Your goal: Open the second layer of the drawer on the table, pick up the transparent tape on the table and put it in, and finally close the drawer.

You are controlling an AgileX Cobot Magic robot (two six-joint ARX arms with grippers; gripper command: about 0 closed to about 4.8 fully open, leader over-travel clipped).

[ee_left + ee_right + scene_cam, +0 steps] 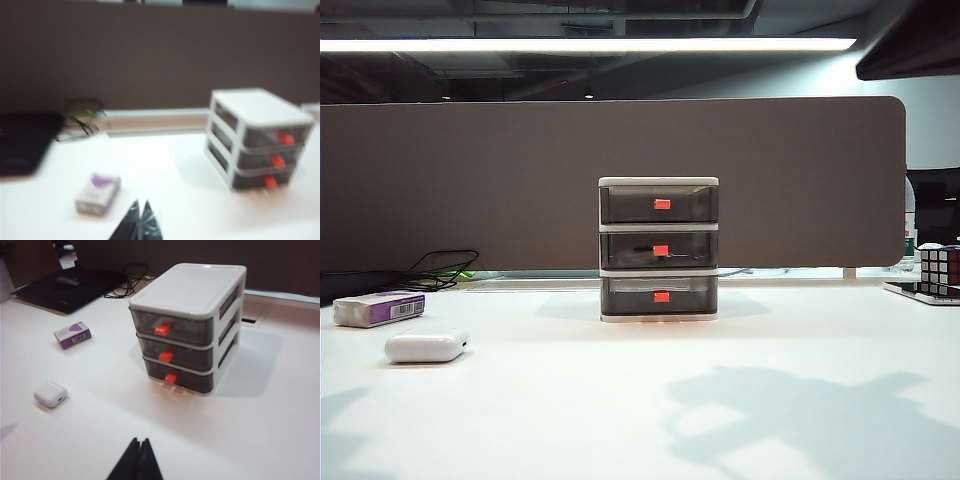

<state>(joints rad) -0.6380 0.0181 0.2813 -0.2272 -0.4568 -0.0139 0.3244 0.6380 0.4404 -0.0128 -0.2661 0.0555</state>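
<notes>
The three-tier drawer cabinet (pixel 658 250) stands upright near the back middle of the white counter (pixel 720 400). It has a white frame and smoky grey drawers, each with a red-orange handle. The second layer (pixel 658 248), like those above and below, sits pushed in flush. Something dark shows faintly through its front; what it is cannot be told.

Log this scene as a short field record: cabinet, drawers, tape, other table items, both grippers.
cabinet: three-tier drawer standing upright mid-table
drawers: all three shut, including the second layer of the drawer
tape: no loose roll visible on the table
other items: white rounded case and purple-labelled box, both left of the cabinet
left gripper: nearly shut, most likely holding something thin, raised, away from the cabinet
right gripper: shut, empty, raised, facing the cabinet front
</notes>
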